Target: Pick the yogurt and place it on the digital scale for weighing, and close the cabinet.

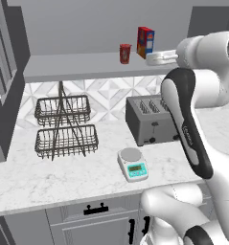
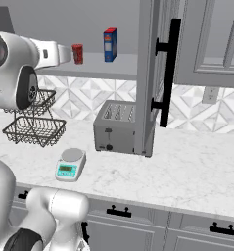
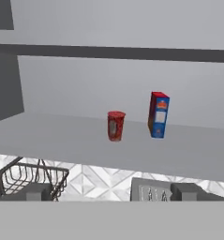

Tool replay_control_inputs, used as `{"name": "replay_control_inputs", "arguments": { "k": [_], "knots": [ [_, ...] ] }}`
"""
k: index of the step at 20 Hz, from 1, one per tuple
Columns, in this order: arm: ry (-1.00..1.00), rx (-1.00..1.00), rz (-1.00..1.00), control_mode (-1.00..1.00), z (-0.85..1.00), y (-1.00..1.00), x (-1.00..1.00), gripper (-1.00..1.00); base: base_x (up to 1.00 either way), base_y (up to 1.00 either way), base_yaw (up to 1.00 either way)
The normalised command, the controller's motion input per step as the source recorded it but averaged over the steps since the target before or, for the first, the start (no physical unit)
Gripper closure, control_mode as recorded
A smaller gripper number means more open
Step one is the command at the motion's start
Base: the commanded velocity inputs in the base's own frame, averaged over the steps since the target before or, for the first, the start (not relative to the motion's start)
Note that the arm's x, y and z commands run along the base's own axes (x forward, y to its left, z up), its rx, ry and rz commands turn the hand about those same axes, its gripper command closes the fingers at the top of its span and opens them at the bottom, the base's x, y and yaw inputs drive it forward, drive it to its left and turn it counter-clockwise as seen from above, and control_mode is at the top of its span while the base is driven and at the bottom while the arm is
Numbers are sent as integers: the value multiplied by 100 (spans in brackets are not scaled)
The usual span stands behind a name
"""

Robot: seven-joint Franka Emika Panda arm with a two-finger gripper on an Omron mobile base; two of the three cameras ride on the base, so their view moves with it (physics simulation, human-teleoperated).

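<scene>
**Yogurt on the cabinet shelf, scale bare on the worktop**

Hand view looks along our gripper (image 3: 111, 196) at the open grey wall cabinet (image 3: 132, 51); the two dark fingertips (image 3: 38, 191) stand well apart at the bottom of that view with nothing between them, so the hand is spread and holds nothing. The small red tapered yogurt cup (image 3: 115, 125) stands upright on the cabinet's grey shelf, well back from the shelf's front edge. Near it, towards the shelf's right side, stands a taller red-and-blue box (image 3: 158, 115), upright and apart from the cup.

From the left base view we see the hand reaching toward the shelf's right end, short of the yogurt cup (image 1: 125, 53) and not touching it. The small white digital scale with a round grey plate and teal front panel (image 1: 133, 164) sits near the front edge of the marble worktop (image 1: 34, 177), its plate bare. A grey toaster (image 1: 147, 119) stands behind it near the back edge, and a two-tier dark wire basket rack (image 1: 64, 127) stands towards the left.

From the right base view the cabinet door with its black vertical bar handle (image 2: 168, 68) hangs open, edge-on above the toaster's right side.
</scene>
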Motion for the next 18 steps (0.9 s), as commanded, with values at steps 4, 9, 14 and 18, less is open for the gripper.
{"name": "replay_control_inputs", "arguments": {
  "k": [4,9,14,18],
  "knots": [
    [0,0,0,-100,-10,18,39,-100,0,0,0],
    [0,0,0,-100,-16,11,34,-100,0,0,0],
    [0,0,0,-100,-7,2,29,-100,0,0,0],
    [0,0,0,-100,-5,0,24,-100,0,0,0]
  ]
}}
